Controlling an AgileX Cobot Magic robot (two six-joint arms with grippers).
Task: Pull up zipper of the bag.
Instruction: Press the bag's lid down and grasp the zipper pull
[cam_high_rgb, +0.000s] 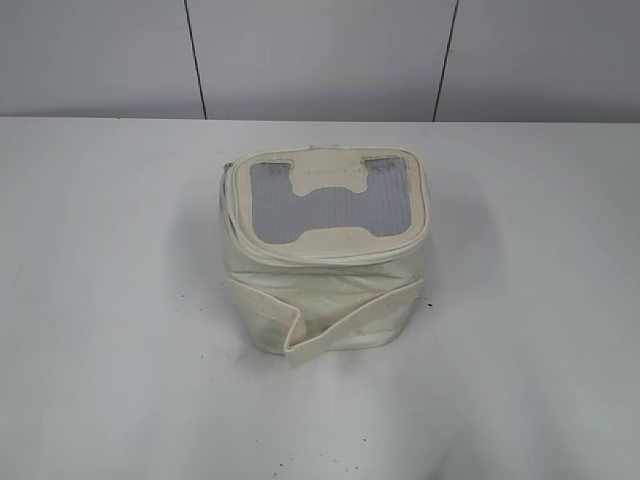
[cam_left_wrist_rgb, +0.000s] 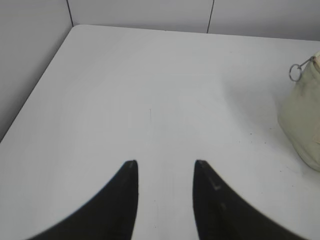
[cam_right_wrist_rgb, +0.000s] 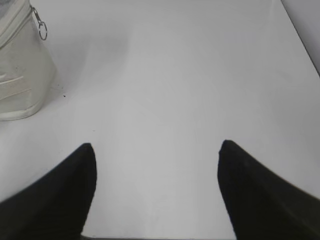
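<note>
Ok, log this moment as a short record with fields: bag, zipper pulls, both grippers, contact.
bag: cream bag upright on the white table, grey top panel up
zipper pulls: one silver ring in the left wrist view, one in the right
left gripper: open, empty, over bare table
right gripper: open wider, empty
contact: none with bag

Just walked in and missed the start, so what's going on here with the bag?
Nothing is being handled yet. The small cream bag sits alone in the middle of the white table, with its zipper running round the top rim. A silver ring pull hangs at the bag's upper edge. The left gripper and right gripper both hover over bare table beside the bag, open and holding nothing, the right spread wider than the left.
</note>
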